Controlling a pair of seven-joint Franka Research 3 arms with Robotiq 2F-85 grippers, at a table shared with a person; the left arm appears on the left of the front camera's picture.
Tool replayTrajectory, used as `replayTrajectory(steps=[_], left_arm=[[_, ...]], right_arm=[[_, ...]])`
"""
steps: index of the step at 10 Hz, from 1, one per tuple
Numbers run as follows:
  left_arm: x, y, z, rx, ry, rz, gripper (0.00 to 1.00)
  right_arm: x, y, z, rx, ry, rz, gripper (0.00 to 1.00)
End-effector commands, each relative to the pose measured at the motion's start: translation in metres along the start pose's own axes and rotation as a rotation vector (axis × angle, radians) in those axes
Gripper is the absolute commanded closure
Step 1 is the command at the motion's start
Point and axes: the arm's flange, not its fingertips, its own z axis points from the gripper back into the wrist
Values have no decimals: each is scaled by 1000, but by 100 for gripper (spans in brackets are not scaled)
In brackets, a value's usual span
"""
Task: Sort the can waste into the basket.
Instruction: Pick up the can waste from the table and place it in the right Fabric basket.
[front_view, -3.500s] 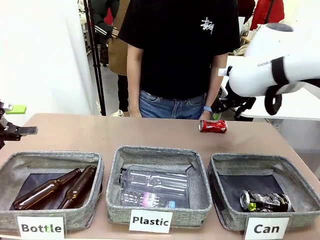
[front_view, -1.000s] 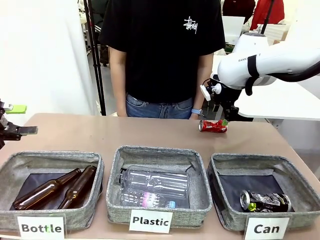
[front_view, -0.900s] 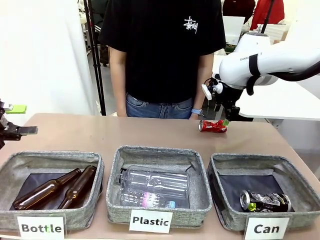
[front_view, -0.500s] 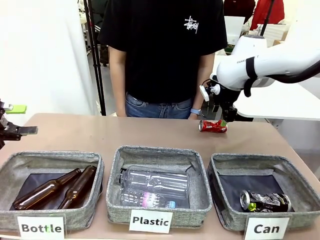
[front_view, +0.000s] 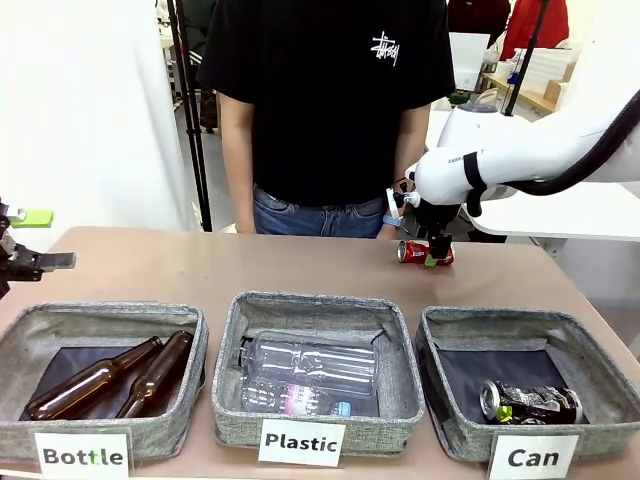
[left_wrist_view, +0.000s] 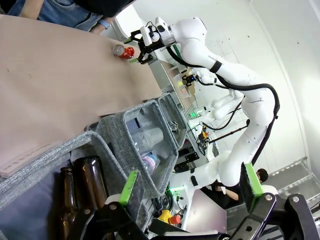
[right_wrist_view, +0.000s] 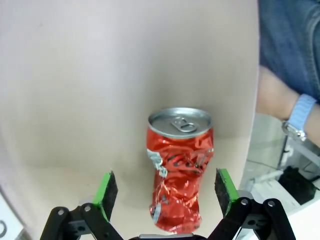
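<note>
The black-and-silver crushed metal can (front_view: 530, 402) lies in the grey fabric basket marked "Can" (front_view: 600, 362), while the right claw (right_wrist_view: 166, 193) hangs wide apart around the crushed red metal can (right_wrist_view: 178, 165) on the brown table (front_view: 200, 265), not yet squeezing it.

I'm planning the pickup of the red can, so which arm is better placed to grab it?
The right arm: its gripper hangs directly over the red can, jaws open either side. The left gripper sits far off by the bottle basket.

The right hand (front_view: 432, 252) covers part of the red can (front_view: 415, 252) in the front view. In the right wrist view the can's lower end stops just above the bottom edge. The left hand (front_view: 30, 262) is cut by the picture's left side. The black can (front_view: 530, 402) lies partly behind the basket (front_view: 470, 435) wall.
</note>
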Motion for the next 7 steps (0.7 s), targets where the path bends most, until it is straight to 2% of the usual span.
replayTrajectory(steps=[1, 3, 7], left_arm=[[-1, -4, 0, -1, -8, 2, 0], [-1, -4, 0, -1, -8, 2, 0], [-1, -4, 0, -1, -8, 2, 0]], right_arm=[[-6, -16, -13, -14, 17, -56, 0], [-10, -18, -26, -20, -33, -57, 0], [-19, -20, -35, 21, -58, -90, 0]])
